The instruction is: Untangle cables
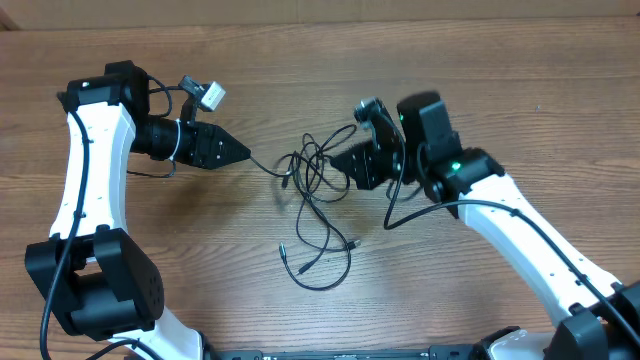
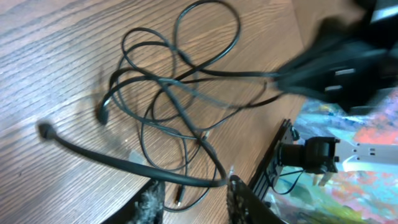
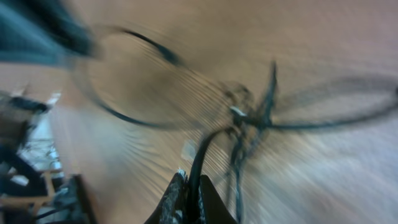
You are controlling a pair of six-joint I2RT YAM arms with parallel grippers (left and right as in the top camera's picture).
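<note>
The left gripper (image 1: 244, 153) points right, its fingers partly open at one strand of the cables (image 1: 318, 205). In the left wrist view that strand crosses between the two fingers (image 2: 241, 198) and runs out left well above the wood to a small dark plug end (image 2: 45, 130). From the gripper's tip the strand leads right, high over the wooden table (image 1: 480, 60), into the knot.

The right gripper (image 1: 340, 160) faces left, at the right edge of the same knot. Its wrist view is heavily blurred, but the fingers (image 3: 175, 200) sit close together with a black strand rising from between them, so it is pinched on a cable.

The cables lie about mid-table, between the two grippers. The tangled part, several overlapping thin black loops, sits on the line between the gripper tips, closer to the right one. From there looser loops trail toward the near side, where a wide curl (image 1: 322, 272) lies flat on the wood. Three loose cable ends (image 1: 283, 250) show around that curl, well apart from both grippers.
</note>
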